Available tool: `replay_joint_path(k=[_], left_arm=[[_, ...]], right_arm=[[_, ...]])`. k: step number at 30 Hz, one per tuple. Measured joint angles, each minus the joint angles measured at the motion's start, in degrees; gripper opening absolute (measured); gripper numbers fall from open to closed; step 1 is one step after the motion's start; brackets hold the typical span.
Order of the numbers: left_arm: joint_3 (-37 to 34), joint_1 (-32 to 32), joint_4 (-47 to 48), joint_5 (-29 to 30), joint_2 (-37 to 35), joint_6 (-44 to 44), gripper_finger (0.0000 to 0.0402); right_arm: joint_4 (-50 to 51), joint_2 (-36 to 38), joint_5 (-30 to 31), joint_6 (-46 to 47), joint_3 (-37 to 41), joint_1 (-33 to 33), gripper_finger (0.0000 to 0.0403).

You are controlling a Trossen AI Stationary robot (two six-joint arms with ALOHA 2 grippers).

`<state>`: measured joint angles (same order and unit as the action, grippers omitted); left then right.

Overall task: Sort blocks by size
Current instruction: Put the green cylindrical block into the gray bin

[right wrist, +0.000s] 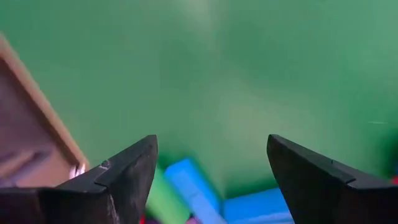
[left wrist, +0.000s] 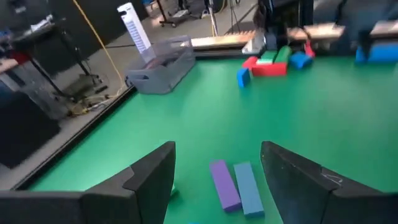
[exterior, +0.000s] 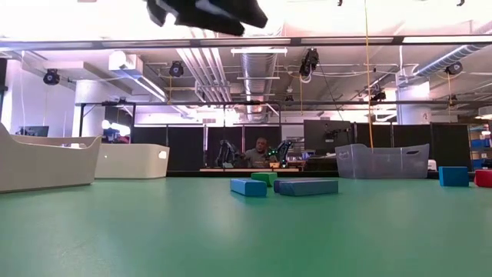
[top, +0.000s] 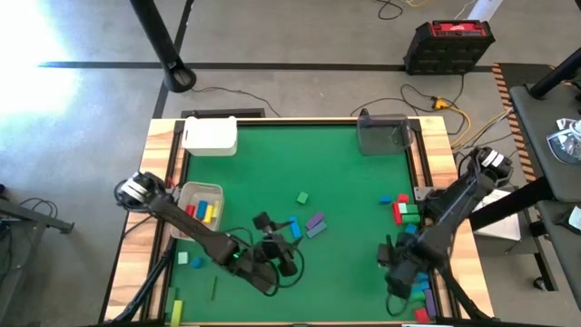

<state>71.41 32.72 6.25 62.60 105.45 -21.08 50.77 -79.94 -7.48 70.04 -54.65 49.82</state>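
Observation:
Blocks lie scattered on the green table [top: 345, 173]. A purple bar [left wrist: 224, 185] and a teal-blue bar [left wrist: 249, 188] lie side by side near the middle [top: 315, 222], with a blue block [top: 295, 228] and a green cube [top: 301, 197] close by. My left gripper [top: 277, 242] hangs open just left of the bars, which show ahead between its fingers [left wrist: 217, 180]. My right gripper [top: 399, 275] hangs open at the near right, above blue [right wrist: 193, 183] and green [right wrist: 163, 200] blocks. Red, green and blue blocks [top: 405, 210] lie at the right.
A clear tray [top: 201, 203] holding several blocks stands at the left edge. A white tray [top: 211, 136] is at the far left and a grey tray [top: 383, 134] at the far right. More blocks lie at the near left [top: 182, 260] and near right [top: 423, 292].

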Motion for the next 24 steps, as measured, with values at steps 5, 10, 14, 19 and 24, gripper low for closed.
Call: replay_joint_path(k=[5,10,14,19,24], left_arm=[[4.2,-0.4,2.9,0.6,1.8,4.1,0.0221],[5.7,0.1,4.7,0.6,1.8,4.4,0.0221],[5.2,0.2,5.0,0.6,1.8,4.3,0.0221],[4.1,0.2,4.9,0.9,1.8,3.9,0.0221],[3.9,0.2,4.9,1.4,1.8,3.9,0.0221]], right_arm=[[0.2,-4.2,4.4,-0.7,-6.1,6.9,0.0292],[0.6,-11.2,3.0,1.0,-9.8,11.2,0.0292],[3.2,-17.4,-1.7,-0.2,-12.5,12.8,0.0291],[4.8,-21.5,-4.6,-0.9,-14.7,13.9,0.0275],[4.3,-23.0,-4.5,-1.9,-15.4,14.1,0.0245]])
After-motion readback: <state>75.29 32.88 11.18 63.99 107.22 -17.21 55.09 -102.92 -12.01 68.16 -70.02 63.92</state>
